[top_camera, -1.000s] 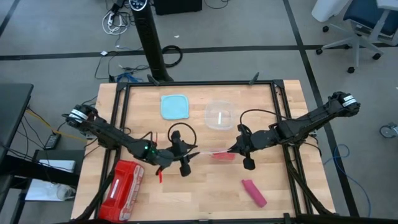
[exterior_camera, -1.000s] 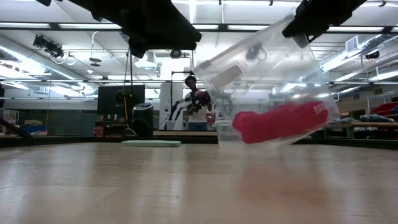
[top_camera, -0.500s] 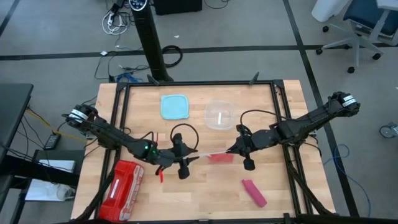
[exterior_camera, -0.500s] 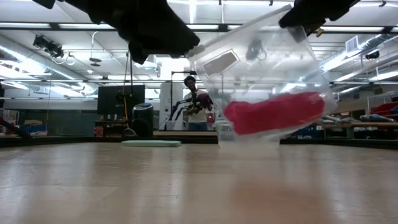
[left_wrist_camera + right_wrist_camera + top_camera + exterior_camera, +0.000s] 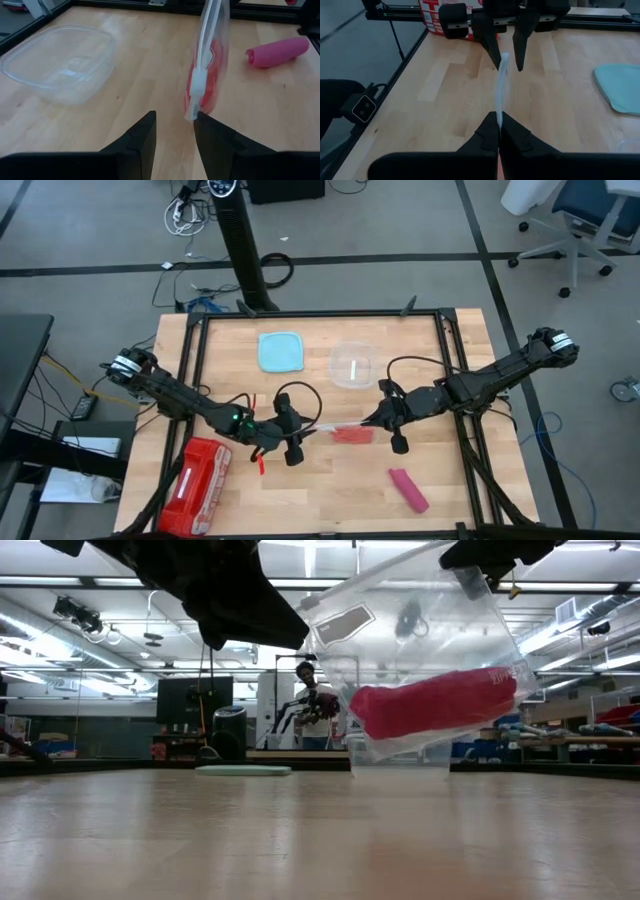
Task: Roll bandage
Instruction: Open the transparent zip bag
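Wooden table (image 5: 330, 490) inside a black frame, grey floor around it, office chair at the far corner. High view: a clear bag (image 5: 345, 428) hung stretched between the two grippers mid-table, something red inside. Left gripper (image 5: 303, 435) sat at the bag's left end, right gripper (image 5: 372, 420) at its right end. Bandage (image 5: 408, 489), rolled into a pink cylinder, lay on the table near the front edge, well apart from both arms. Red case (image 5: 193, 484) at the front left, blue lid (image 5: 281, 350) and clear tub (image 5: 354, 365) toward the back.

Low view: the bag (image 5: 420, 670) was off the table, tilted, a red lump (image 5: 432, 703) resting in its bottom. Person in the room far behind.

Left wrist view: left jaws were spread, the bag's white zip edge (image 5: 200, 80) standing in the gap, close to one finger (image 5: 212, 140); contact not clear. Bandage (image 5: 277, 51) lay beyond, the tub (image 5: 57, 62) off to the other side.

Right wrist view: right jaws pressed together, pinching the bag's edge (image 5: 501, 90). Left gripper (image 5: 506, 54) opposite, fingers either side of that edge.
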Action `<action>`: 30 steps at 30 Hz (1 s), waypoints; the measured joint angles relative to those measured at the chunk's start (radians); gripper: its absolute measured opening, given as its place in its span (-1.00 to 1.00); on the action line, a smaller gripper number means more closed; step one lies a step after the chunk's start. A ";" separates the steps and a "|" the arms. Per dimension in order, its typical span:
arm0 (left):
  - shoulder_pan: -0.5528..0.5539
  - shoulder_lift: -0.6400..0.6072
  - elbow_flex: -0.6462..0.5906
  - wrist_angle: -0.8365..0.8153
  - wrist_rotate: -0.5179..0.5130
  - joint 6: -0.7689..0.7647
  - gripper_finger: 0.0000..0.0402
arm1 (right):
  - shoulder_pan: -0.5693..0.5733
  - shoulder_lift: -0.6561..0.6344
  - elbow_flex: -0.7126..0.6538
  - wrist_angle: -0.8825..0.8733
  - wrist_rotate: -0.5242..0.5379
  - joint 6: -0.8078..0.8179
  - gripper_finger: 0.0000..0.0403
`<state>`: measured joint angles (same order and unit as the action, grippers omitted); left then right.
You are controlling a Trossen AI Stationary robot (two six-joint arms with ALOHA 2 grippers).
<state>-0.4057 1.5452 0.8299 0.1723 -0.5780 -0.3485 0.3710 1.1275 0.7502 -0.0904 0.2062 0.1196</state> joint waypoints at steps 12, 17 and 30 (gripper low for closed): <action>0.000 0.000 0.000 0.051 -0.005 0.002 -0.35 | -0.001 0.007 0.000 0.040 0.010 -0.008 -1.00; 0.000 0.000 0.000 0.084 -0.028 0.005 -0.55 | -0.001 0.054 0.000 0.064 0.011 -0.017 -1.00; 0.000 0.000 0.002 0.046 -0.015 0.001 -0.93 | -0.007 0.094 0.000 0.100 0.015 -0.024 -0.99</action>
<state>-0.4057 1.5455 0.8314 0.2183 -0.5928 -0.3475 0.3637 1.2213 0.7502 0.0095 0.2211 0.0958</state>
